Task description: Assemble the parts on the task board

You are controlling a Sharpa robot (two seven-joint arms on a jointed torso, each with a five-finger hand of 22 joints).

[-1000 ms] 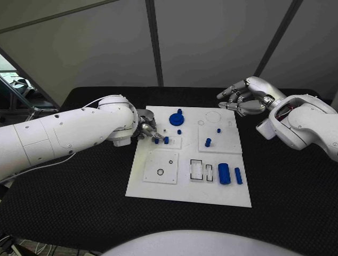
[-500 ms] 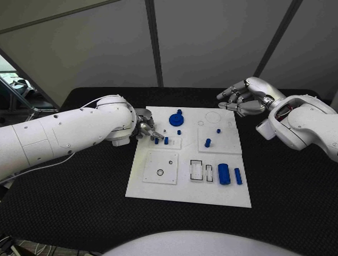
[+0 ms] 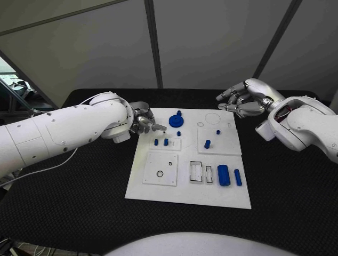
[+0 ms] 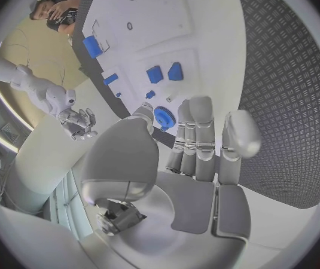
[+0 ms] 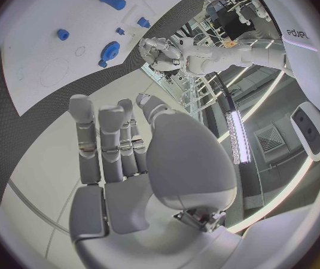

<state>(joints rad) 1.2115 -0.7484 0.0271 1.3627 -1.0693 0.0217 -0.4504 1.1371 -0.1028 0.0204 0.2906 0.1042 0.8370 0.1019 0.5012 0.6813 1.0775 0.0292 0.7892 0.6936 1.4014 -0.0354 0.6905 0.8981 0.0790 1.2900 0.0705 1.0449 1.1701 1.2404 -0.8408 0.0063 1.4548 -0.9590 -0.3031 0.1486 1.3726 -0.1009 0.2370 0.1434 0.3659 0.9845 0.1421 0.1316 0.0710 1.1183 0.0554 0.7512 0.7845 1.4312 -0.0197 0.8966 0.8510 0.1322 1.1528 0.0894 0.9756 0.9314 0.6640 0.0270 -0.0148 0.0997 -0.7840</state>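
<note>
Small stiff blue parts on the task board, judged light, best pinched at the sides; left hand and right hand are held empty, fingers apart

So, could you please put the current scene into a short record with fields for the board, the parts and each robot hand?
board: white task board flat on the black table
parts: blue round part near the far edge; two small pegs standing side by side; large cylinder with a slimmer bar beside it near the right edge
left robot hand: at the board's far-left edge, holds nothing
right robot hand: beyond the board's far-right corner, fingers curled, holds nothing
</note>
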